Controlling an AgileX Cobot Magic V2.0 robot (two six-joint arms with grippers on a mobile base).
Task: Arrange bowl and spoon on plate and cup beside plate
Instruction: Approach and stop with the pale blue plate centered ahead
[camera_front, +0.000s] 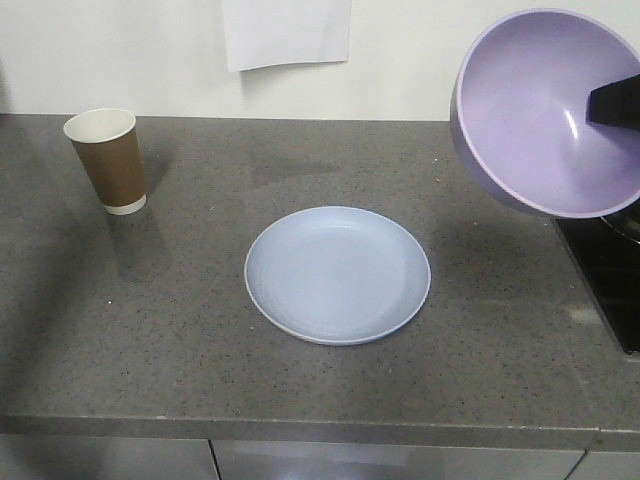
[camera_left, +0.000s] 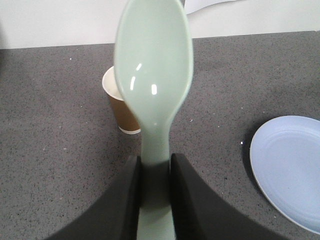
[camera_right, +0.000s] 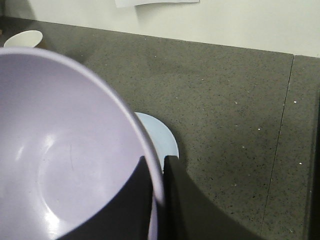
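Bowl (camera_front: 540, 110): in the air, tilted, its rim clamped between the jaws of the right gripper (camera_right: 158, 172). Plate (camera_front: 338, 275): bare on the counter (camera_front: 500, 380), below and to the left of that claw, well apart. Judged next move: carry the bowl down and leftward. Spoon (camera_left: 154, 75): handle pinched in the left gripper (camera_left: 155, 170), long axis straight ahead. Cup (camera_front: 108, 160): upright, beyond the spoon.

soft even light — faint shadows, glare on spoon (camera_left: 154, 75)
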